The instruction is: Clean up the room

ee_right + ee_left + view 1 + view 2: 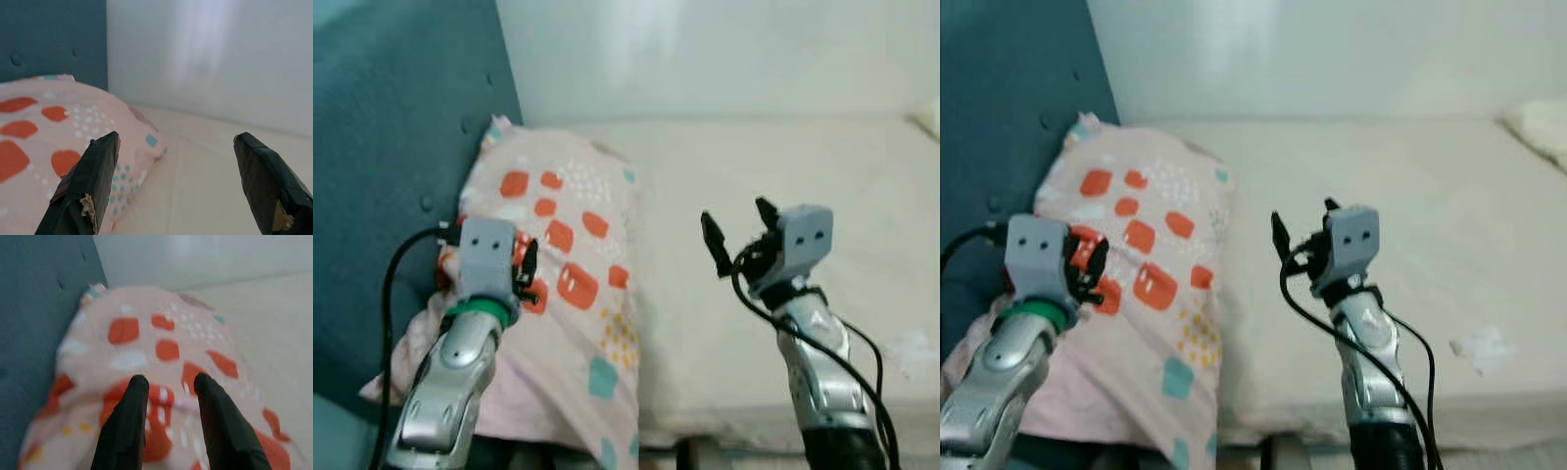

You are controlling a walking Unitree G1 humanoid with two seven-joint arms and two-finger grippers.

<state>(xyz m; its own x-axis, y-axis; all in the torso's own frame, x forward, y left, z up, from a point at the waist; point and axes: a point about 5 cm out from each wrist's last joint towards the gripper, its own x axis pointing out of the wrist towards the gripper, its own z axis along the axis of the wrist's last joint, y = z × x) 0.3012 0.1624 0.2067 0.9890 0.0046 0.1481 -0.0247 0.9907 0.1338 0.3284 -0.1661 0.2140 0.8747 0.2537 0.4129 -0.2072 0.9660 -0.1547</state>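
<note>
A pink pillow (582, 211) with orange and teal patches lies on the cream bed (803, 166), leaning against the teal headboard (401, 108). Its near end hangs over the bed's front edge. My left gripper (527, 272) sits on the pillow's near left part. In the left wrist view its fingers (138, 387) stand a little apart with nothing pinched between them. My right gripper (735, 217) hovers above the bare mattress to the right of the pillow, wide open and empty, pointing toward the wall.
A white wall (724, 49) runs along the far side of the bed. Something white and soft (1540, 122) lies at the far right of the mattress. Black cables (391, 294) trail from both wrists.
</note>
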